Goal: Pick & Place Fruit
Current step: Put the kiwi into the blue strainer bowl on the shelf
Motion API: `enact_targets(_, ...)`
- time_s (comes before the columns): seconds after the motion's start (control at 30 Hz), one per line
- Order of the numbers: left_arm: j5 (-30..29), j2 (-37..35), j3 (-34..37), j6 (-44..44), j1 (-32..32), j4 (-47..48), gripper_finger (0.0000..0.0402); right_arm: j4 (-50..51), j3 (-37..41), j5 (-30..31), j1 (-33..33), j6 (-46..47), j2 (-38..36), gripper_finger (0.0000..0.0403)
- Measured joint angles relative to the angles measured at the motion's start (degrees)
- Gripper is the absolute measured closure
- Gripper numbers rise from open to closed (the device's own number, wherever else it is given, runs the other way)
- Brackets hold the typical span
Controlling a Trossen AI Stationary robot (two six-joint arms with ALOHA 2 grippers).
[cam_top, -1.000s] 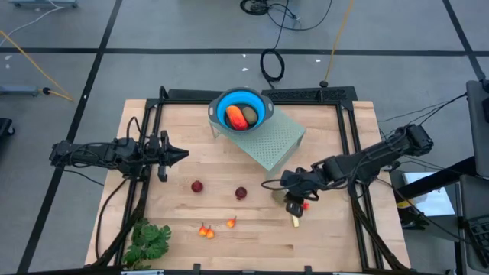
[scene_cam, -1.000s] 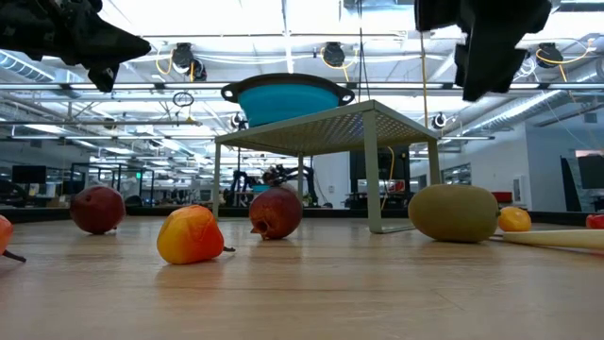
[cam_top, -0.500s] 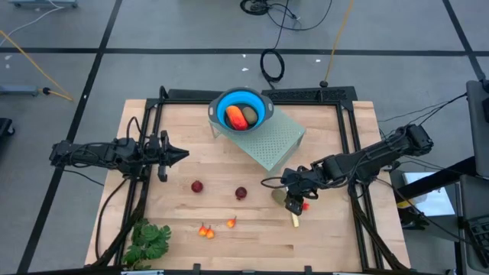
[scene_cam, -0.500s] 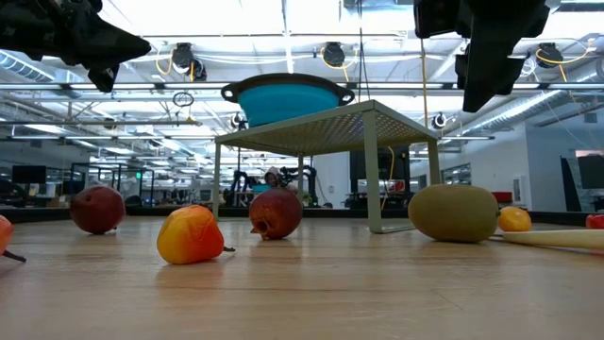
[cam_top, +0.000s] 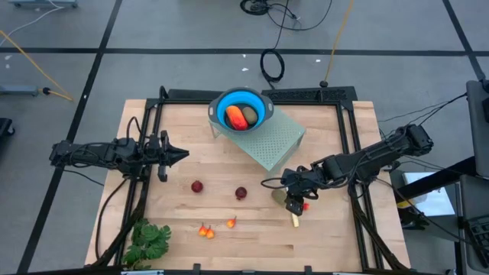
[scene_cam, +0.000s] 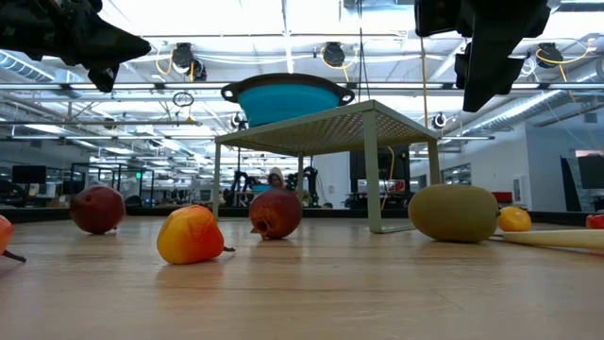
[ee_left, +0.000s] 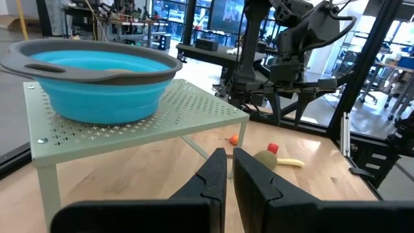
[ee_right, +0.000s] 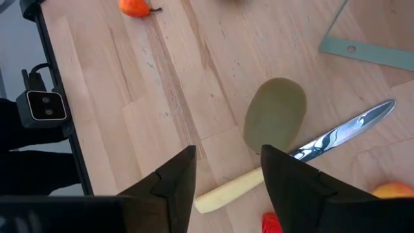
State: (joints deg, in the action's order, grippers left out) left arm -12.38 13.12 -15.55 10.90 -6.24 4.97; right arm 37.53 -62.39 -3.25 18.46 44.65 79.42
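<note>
High view: we see the fruit scattered over the wooden table (cam_top: 328, 237). An olive-brown oval (cam_top: 278, 196) lies right of centre, just beside the right gripper (cam_top: 294, 203), which hangs above it without holding anything. In the right wrist view the same oval (ee_right: 275, 114) sits on bare wood beyond the two dark fingers (ee_right: 169, 183), and the gap between them shows the claw spread apart. A yellow-handled knife (ee_right: 304, 153) lies touching the oval's edge.

Two dark red balls rest near the middle of the frame, one (cam_top: 197, 186) left of the other (cam_top: 241, 193), well apart. Lower down, tiny orange-red bits (cam_top: 205, 230) lie in the lower left-centre, with one more (cam_top: 231, 223) just beside them.

At upper centre a blue bowl (cam_top: 260, 105) stands on a pale green perforated stand (cam_top: 271, 141); inside it lie a longer orange-red piece (cam_top: 236, 118) and another olive-brown oval (cam_top: 249, 114), touching.

The left gripper (cam_top: 182, 154) waits at the left of the frame, its claw pressed together and empty. A leafy green bunch (cam_top: 149, 241) lies in the lower left corner.
</note>
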Motion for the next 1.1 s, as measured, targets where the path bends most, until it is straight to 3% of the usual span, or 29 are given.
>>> enact_targets(0.63, 0.0, 0.01, 0.0, -0.29, 0.0, 0.0, 0.0376, 0.0, 0.02, 0.06, -0.09, 1.24, 0.0, 0.0225)
enact_targets(1.1, 0.0, 0.01, 0.0, -0.27, 0.0, 0.0, 0.0376, 0.03, 0.04, 4.61, -0.11, -0.17, -0.02, 0.0071)
